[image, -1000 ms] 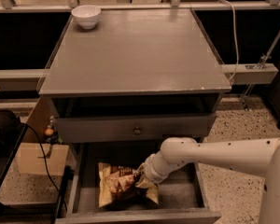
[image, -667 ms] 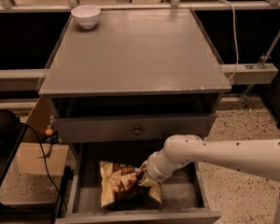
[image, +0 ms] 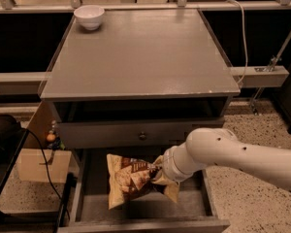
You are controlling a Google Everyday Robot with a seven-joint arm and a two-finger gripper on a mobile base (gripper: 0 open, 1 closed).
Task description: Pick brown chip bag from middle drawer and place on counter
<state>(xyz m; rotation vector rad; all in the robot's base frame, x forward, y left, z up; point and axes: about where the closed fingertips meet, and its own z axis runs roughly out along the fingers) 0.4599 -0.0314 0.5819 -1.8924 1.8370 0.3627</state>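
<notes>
My end effector (image: 158, 171) grips the brown chip bag (image: 128, 179), now raised off the middle drawer (image: 141, 211) floor; grasp holds, next I carry it to the desk (image: 136, 57).

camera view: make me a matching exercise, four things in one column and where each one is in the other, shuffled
Things:
1. brown chip bag
2. white bowl
3. gripper
4. round knob

Places:
A. back left corner of the counter
B. on the closed drawer front just under the counter
C. over the floor of the open middle drawer, tilted
D. at the tip of the white arm, against the bag's right end

Pairs: 1-C, 2-A, 3-D, 4-B
</notes>
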